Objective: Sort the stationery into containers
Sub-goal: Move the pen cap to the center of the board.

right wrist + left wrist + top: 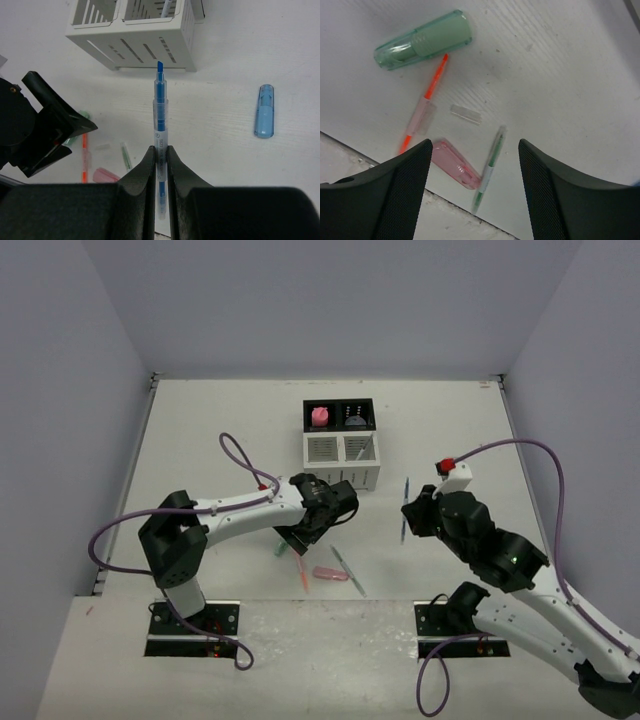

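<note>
Blue pen [160, 115] was pinched by the right claw [160, 150], fingers clamped on the barrel. The tip stuck out past them toward the organizer [145, 50], and the pen looked lifted off the counter [200, 420], right of the organizer.

Step in hand, probably: drop it in a white slotted bin. To do it well, carry it over the opening, tip it point-down, get the point inside the walls, and only then let go. The thin barrel could pivot in the pinch, so go slow. The right white bin already held a pen [167, 7].

A blue marker [264, 111] lay well right. The left claw [475, 147], fingers apart and holding nothing, hovered over a green marker [422, 40], orange pen [427, 95], pink marker [455, 170] and green pen [490, 167]. That arm sat just in front of the organizer, so the approach should come from the right side.
</note>
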Robot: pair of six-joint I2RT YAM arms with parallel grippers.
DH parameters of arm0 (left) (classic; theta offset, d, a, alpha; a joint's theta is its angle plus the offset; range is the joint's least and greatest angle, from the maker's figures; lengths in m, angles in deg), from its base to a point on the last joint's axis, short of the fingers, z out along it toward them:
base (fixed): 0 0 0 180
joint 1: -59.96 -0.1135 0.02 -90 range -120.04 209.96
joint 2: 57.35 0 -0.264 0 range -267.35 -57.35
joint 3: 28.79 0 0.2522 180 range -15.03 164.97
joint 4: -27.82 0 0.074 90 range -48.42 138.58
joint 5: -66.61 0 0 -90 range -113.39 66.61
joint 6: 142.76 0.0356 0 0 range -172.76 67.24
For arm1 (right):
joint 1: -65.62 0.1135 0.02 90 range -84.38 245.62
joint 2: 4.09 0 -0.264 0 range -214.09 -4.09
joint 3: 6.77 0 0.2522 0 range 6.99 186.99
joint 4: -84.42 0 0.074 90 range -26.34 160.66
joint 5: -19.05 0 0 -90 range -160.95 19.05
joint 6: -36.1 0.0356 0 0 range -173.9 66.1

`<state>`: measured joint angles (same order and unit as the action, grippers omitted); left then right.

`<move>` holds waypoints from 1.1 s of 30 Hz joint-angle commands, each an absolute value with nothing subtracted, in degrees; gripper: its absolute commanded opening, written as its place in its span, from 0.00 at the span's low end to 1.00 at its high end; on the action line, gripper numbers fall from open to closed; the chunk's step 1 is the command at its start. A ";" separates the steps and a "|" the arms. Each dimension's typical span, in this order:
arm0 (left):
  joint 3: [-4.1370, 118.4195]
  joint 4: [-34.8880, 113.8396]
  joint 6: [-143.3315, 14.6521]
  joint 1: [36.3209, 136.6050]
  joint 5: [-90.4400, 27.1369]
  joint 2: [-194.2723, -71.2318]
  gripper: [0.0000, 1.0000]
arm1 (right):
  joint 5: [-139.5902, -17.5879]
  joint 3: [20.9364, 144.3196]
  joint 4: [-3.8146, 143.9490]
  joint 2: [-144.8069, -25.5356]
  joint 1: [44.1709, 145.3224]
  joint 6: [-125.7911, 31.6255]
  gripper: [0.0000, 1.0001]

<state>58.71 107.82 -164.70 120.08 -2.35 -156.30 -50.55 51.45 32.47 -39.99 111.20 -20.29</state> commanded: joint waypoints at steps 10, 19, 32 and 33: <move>62.24 103.72 -183.14 119.66 -0.48 -161.31 0.68 | -50.07 50.76 33.57 -37.54 110.97 -19.83 0.00; 62.67 101.20 -156.66 119.11 8.74 -157.94 0.74 | -50.21 51.17 33.08 -37.12 110.92 -20.15 0.00; 57.58 94.17 -131.28 119.20 7.13 -158.14 0.72 | -48.01 51.38 32.17 -36.07 110.88 -19.53 0.00; 57.40 93.71 -130.65 119.20 6.85 -158.41 0.72 | -47.92 51.38 32.17 -36.34 110.88 -19.53 0.00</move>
